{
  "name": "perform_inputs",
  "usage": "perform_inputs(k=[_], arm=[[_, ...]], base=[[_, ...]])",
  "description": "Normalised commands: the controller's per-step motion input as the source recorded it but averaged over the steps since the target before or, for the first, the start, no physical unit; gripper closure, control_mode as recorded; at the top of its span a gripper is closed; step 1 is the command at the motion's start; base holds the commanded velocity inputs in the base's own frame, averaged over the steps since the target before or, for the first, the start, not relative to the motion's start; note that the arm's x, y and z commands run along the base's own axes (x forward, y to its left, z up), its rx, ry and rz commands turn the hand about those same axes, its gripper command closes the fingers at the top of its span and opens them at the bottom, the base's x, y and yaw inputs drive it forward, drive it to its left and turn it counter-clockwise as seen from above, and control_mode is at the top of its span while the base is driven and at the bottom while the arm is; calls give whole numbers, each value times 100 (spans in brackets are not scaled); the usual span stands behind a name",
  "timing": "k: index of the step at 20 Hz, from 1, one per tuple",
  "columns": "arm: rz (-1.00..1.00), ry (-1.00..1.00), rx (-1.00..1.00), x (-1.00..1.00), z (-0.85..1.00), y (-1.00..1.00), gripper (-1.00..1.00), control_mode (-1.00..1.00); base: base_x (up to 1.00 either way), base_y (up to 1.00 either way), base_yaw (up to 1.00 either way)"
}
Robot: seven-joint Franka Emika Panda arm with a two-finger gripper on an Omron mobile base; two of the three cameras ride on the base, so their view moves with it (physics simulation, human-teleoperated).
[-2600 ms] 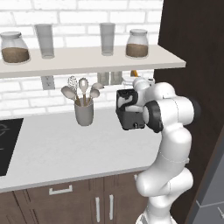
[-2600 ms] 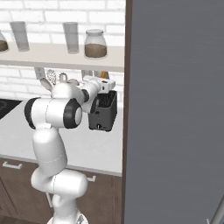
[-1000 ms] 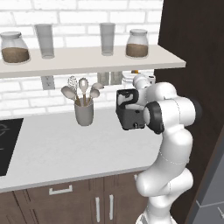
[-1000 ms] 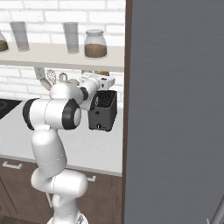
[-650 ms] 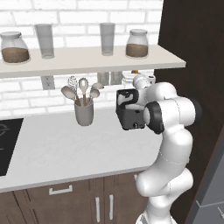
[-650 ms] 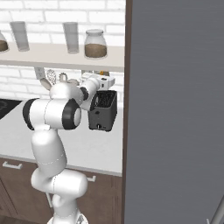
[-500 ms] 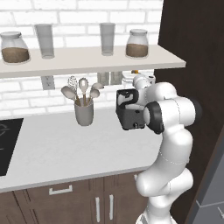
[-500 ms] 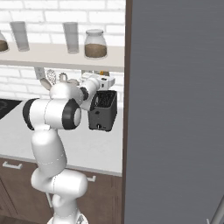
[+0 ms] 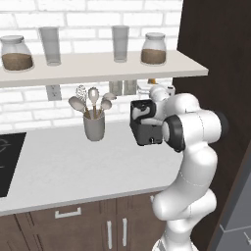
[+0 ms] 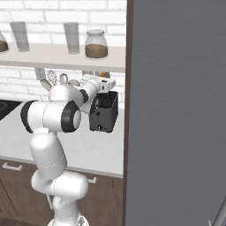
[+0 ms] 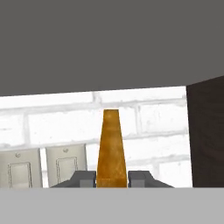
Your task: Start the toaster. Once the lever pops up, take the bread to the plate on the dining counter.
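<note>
No readable text, labels, brands, numbers or signs anywhere. Checked jars [image 9: 154, 48] and glasses [image 9: 120, 43] on the shelf [image 9: 98, 67]: plain. Toaster [image 9: 145, 122] front bare, no markings legible. Wall switch plates [image 11: 66, 164] blank. Brick wall, cabinet doors and crock [image 9: 94, 126] carry nothing written.
</note>
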Motion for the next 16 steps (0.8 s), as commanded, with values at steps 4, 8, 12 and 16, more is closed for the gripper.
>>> perform_inputs(k=[4, 8, 12, 16], arm=[[0, 5, -5, -18, 0, 0, 100, -100], [0, 2, -3, -24, 1, 0, 100, -100], [0, 10, -7, -29, 0, 0, 100, -100], [0, 9, -7, -42, 0, 0, 100, -100]], base=[[0, 0, 0], [0, 0, 0], [0, 0, 0], [0, 0, 0]])
